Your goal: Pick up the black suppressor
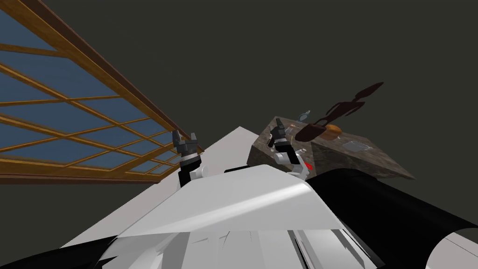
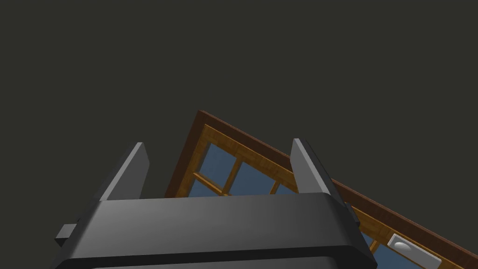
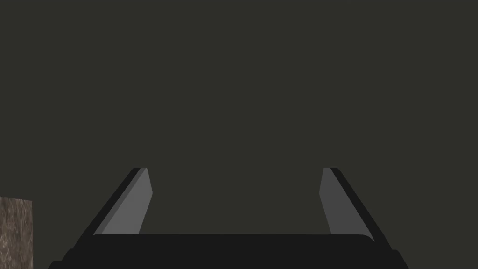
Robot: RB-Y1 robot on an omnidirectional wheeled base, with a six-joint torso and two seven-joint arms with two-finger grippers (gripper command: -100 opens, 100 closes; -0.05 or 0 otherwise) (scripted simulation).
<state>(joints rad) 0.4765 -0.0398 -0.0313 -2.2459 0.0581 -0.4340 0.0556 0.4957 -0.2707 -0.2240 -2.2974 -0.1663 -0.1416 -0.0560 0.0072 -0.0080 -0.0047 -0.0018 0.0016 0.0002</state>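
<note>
The wall [image 1: 280, 46] is looking dark grey with a bit of green, plain all over. The window [image 1: 56, 79] is showing blue panes, crossed by orange-brown wood bars, with a darker brown rim around them. The bench [image 1: 345, 163] is looking brown and grey, speckled all over like stone. Over the middle of its top, a long thing [image 1: 308, 132] is showing dark brown, beside a round orange thing [image 1: 332, 131]. Nearer the right edge a flat thing is looking pale grey. At the far edge a small thing [image 1: 304, 116] is looking blue-grey. The left gripper [image 2: 219, 145] and the right gripper [image 3: 233, 170] are both showing light grey fingers on nearly black bodies.
</note>
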